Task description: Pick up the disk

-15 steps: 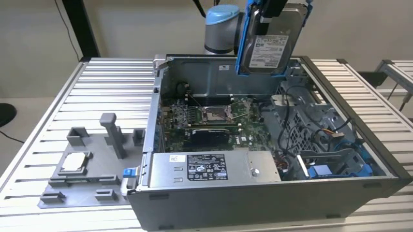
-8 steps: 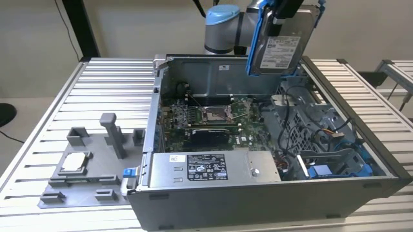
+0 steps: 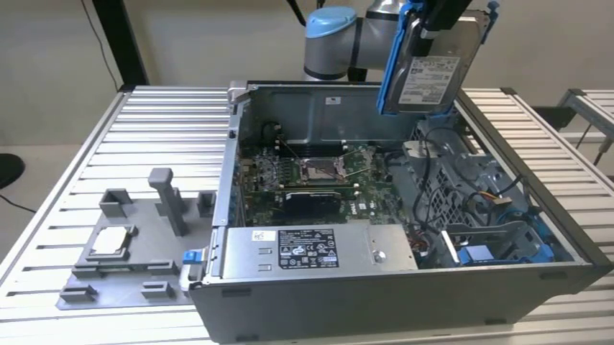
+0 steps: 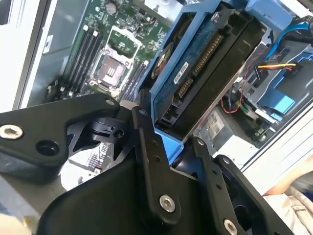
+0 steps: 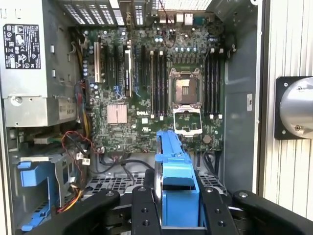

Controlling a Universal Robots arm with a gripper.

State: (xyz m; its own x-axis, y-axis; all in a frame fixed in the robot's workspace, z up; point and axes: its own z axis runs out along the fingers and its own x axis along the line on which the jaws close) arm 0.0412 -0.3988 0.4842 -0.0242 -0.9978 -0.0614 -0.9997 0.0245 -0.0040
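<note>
The gripper (image 3: 443,21) is clamping the disk (image 3: 427,68) between closed fingers (image 5: 145,215), holding it above the open case (image 3: 317,93).

Silver disk (image 3: 429,72), white-labelled, blue-framed; black fingers (image 5: 145,215); green motherboard (image 3: 317,172).

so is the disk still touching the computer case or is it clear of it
Apart. In the exterior view the disk hangs in the gripper, raised above the open computer case, with the case's back wall visible beneath its lower edge.
</note>
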